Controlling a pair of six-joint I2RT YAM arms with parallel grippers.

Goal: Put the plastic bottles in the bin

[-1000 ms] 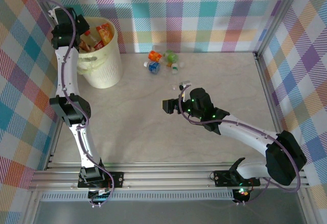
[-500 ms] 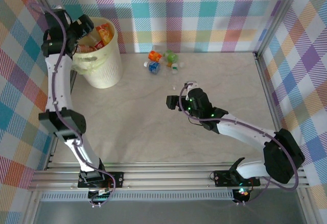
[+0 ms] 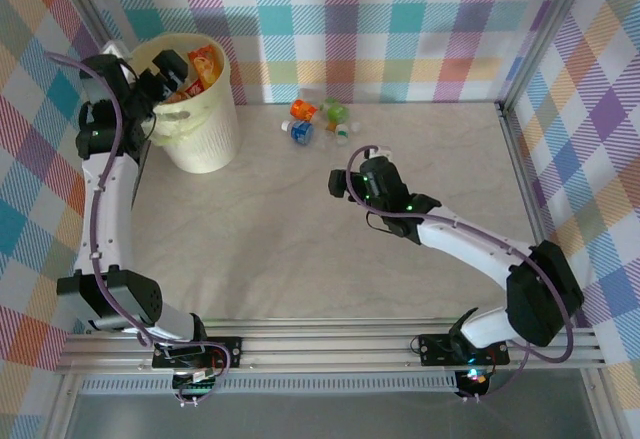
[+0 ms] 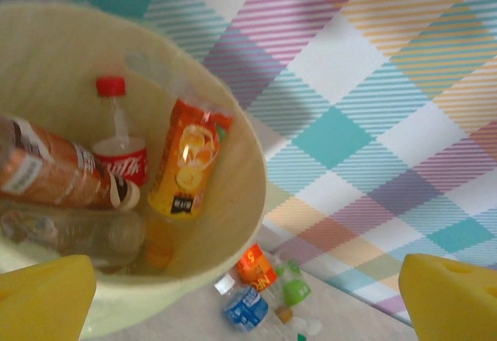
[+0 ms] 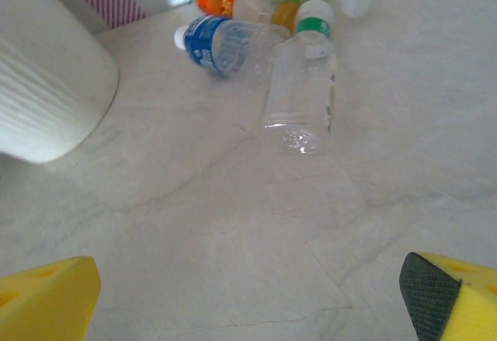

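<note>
Currently the right hand (image 5: 248, 304) stands open and empty; just ahead lies a clear bottle (image 5: 301, 96) on the surface (image 5: 233, 224) (judged light, thin-walled, slippery): best gripped mid-body, across its width.

Four bottles (image 5: 299, 100) on the table (image 5: 233, 240), four more visible in the one bin (image 4: 54, 61).

Cream bin (image 4: 252, 182), orange-labelled bottle (image 4: 189, 158) leaning inside, perhaps four loose bottles (image 4: 255, 269) beyond

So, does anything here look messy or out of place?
Only the leftover bottles: a small cluster lies tipped over on the table by the back wall, apart from the bin, where other bottles sit jumbled.
</note>
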